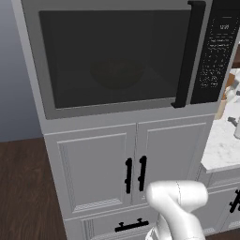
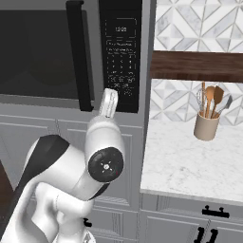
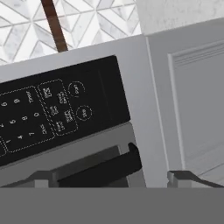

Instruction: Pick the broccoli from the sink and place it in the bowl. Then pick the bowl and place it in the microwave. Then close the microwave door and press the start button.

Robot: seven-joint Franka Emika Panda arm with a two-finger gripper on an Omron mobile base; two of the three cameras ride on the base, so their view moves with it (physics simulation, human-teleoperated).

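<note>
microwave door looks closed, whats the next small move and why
Probably ease the gripper forward toward the round buttons on the keypad panel to press start. The microwave door sits shut, its handle flush beside the panel, with the bowl dimly visible behind the window. The open fingers already face the panel's lower corner.

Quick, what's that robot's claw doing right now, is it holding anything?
Gripper: open, jaws spread wide, holding nothing; it points at the microwave keypad panel.
</note>
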